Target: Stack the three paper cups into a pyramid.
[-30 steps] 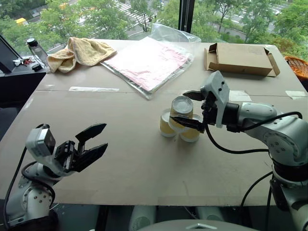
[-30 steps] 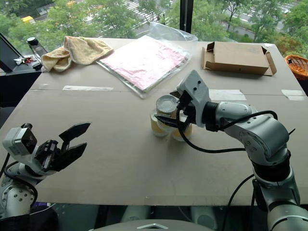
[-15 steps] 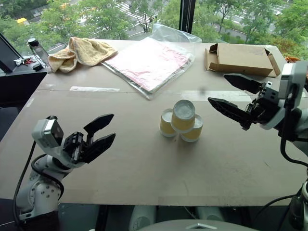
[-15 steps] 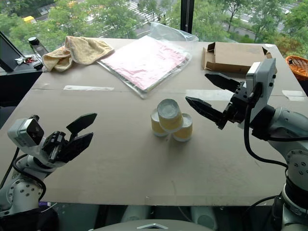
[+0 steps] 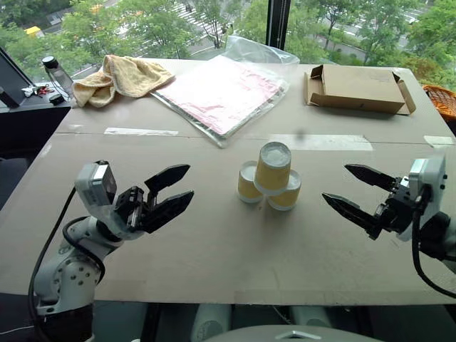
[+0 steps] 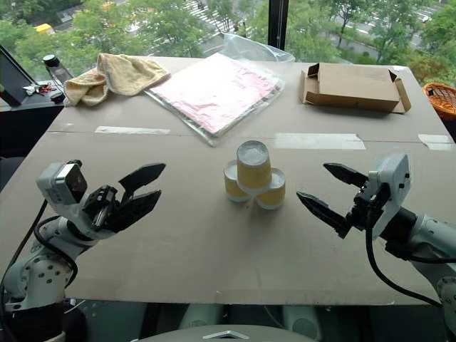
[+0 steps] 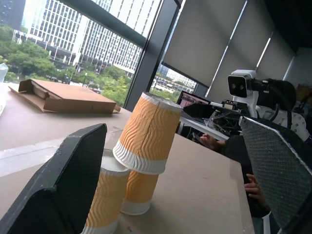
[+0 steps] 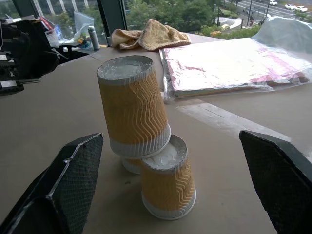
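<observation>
We see two arms in glossy white and pale grey shells with rounded joint housings. Each wrist carries a boxy white camera block with a dark lens face. Thick black cables loop from the forearms back toward the elbows. The left tool (image 5: 169, 192) and right tool (image 5: 358, 194) each have two black, tapered, pointed fingers (image 7: 63, 185) whose inner faces show a fine cross-hatched texture.
</observation>
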